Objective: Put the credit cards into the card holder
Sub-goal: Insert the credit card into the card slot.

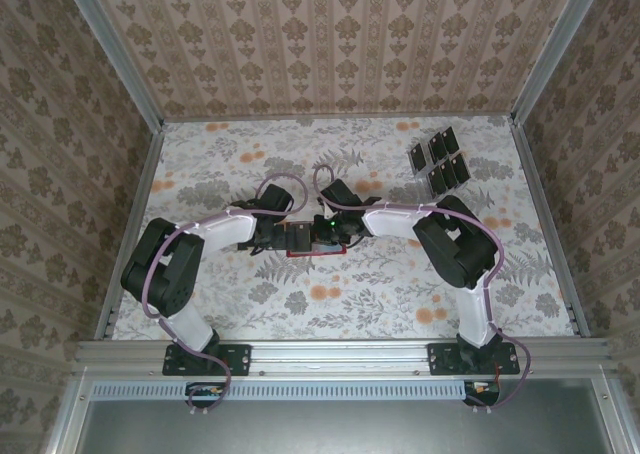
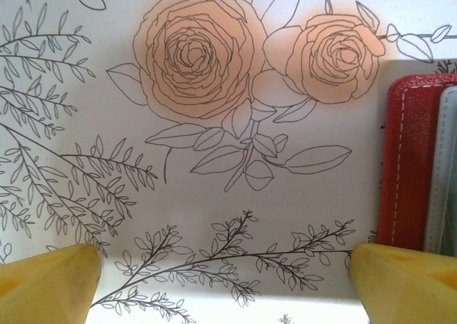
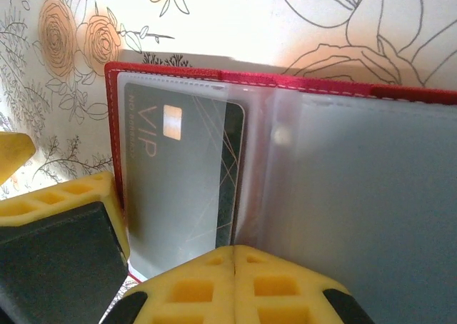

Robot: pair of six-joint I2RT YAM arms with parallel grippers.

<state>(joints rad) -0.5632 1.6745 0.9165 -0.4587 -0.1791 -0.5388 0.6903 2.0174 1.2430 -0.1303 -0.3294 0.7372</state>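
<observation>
**Card holder open at mid-worktop, one card pocketed**

The worktop (image 1: pixel 250 304) is covered with a floral print and walled on three sides with patterned panels. Both arms reach inward from their bases at the near edge and meet at the middle of the worktop.

The left gripper (image 2: pixel 228 287) is wide open. Its two yellow fingertips (image 2: pixel 50 281) sit at opposite lower corners of the left wrist view, with bare worktop between them. The right-hand fingertip is just beside the red edge of the card holder (image 2: pixel 403 167).

The right gripper (image 3: pixel 234 267) is fully closed, its yellow fingers pressed together along a single seam. It sits at the near edge of the card holder's (image 3: pixel 343 195) open inside. Whether it pinches anything thin cannot be told.

The card holder (image 1: pixel 312 253) lies at the centre of the worktop, under the two wrists. It is spread open, showing clear grey pockets inside a red stitched border.

The credit cards (image 1: pixel 438 161) lie in a close group of black rectangles at the far right of the worktop, well apart from the card holder.

One dark card marked VIP (image 3: pixel 178 174) sits inside the left pocket of the card holder.
</observation>
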